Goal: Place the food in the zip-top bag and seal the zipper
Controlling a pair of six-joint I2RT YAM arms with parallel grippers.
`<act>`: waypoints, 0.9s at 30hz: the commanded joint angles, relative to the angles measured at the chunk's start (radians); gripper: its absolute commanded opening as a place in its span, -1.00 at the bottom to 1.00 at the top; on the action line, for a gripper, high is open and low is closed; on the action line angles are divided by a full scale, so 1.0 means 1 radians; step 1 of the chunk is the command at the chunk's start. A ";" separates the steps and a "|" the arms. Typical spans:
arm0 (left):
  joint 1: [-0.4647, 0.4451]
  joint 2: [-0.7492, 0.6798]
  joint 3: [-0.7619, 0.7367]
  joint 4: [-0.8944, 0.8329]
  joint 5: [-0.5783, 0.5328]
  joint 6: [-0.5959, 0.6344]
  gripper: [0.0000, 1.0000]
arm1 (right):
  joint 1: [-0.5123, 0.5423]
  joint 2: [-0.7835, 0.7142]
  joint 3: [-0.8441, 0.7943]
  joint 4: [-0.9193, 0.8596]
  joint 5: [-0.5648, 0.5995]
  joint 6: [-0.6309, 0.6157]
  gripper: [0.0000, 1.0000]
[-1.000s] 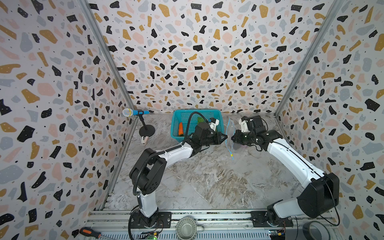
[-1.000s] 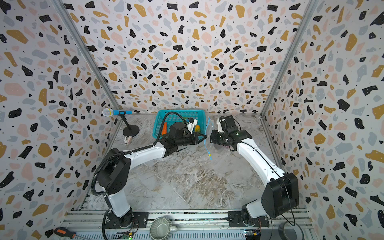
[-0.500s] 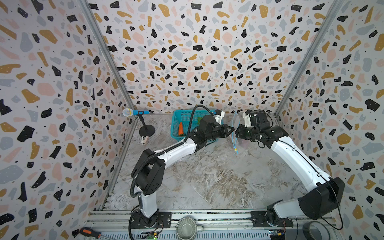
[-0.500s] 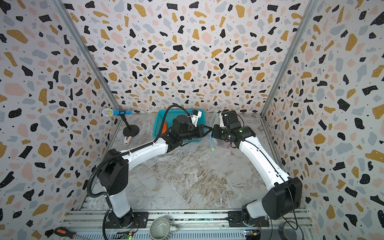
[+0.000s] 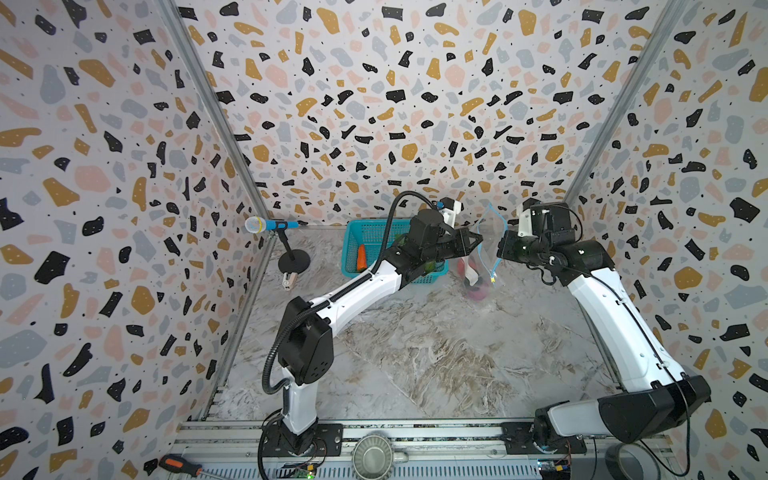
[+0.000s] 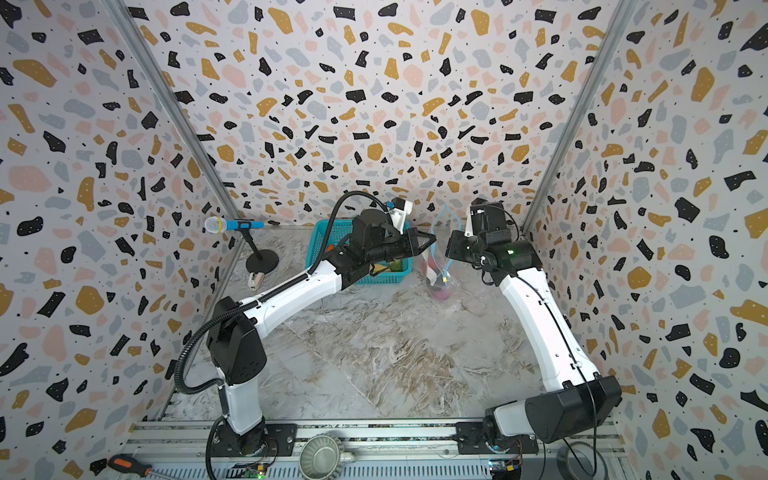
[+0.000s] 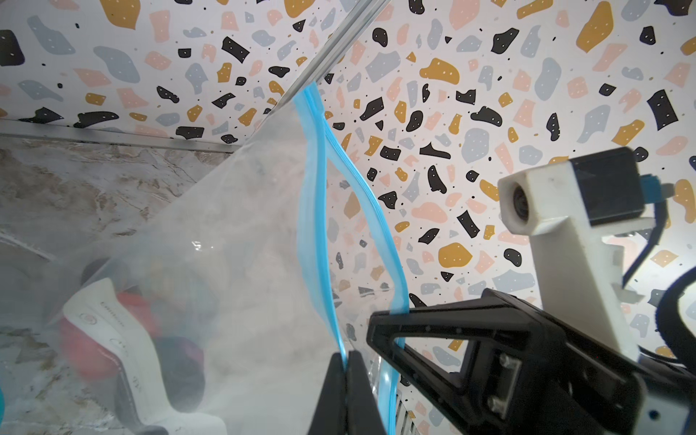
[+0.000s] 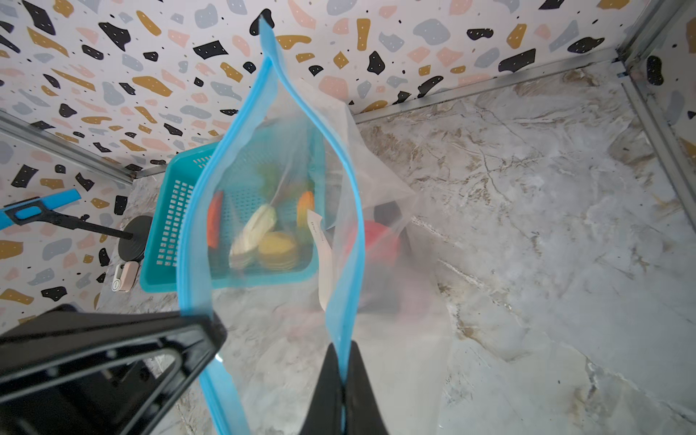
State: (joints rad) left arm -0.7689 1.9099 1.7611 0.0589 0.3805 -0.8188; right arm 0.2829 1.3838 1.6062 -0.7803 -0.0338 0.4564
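Above the marbled worktop, left fingers and right fingers each clamped one zipper lip, the bag hanging upright between them.

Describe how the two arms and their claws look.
The left arm and right arm have white shells and black joint housings. A ribbed black hose loops along the left one; a thin black cable runs down the right. The left claw and right claw are black, with open triangular frame fingers. A white camera mount sits at each wrist.

Two high views over everything; wrist views close-up, seemingly face-to-face across the zip-top bag
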 commanded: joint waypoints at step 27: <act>-0.096 0.278 0.404 -0.047 0.004 -0.135 -1.00 | -0.351 -0.129 -0.018 -0.046 -0.029 -0.109 -1.00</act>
State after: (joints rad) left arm -0.8307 2.1296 2.0575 -0.0086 0.3508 -0.9073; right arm -0.0277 1.2907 1.5929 -0.8192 -0.0383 0.3763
